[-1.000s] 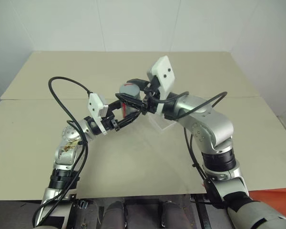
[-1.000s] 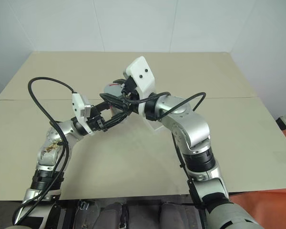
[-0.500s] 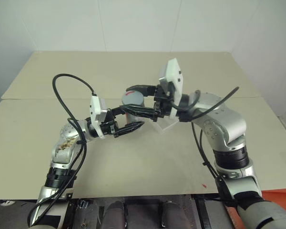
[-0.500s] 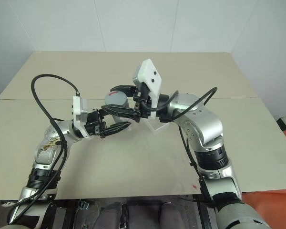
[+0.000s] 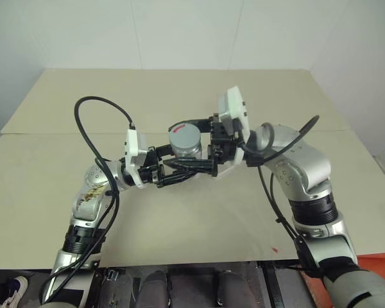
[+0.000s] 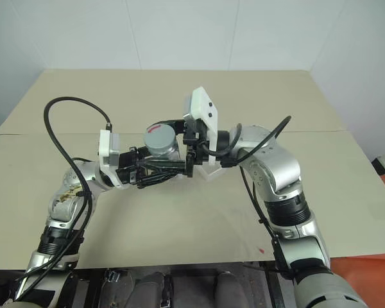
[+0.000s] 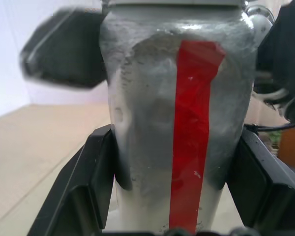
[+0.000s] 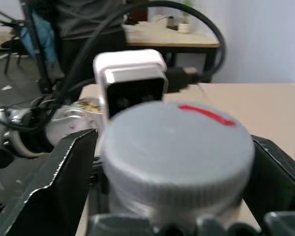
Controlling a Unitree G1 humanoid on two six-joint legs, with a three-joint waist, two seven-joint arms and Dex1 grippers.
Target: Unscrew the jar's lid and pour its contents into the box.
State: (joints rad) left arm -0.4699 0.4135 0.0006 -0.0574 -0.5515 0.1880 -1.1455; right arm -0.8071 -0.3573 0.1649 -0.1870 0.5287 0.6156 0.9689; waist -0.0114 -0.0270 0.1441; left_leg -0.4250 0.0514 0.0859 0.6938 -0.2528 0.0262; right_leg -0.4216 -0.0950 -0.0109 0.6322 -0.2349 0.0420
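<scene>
A wide beige desk (image 5: 199,212) carries the scene, made of two slabs that meet at a seam running across it behind the fingers. On it lies the box (image 5: 226,168), a clear shallow tray, just under and beside the right arm's fingers, partly hidden by them. A small red speck (image 5: 274,249) lies near the desk's front edge, well apart from the fingers.

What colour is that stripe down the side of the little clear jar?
Red, running vertically down the small clear cylindrical jar; the left wrist view shows it best.
</scene>
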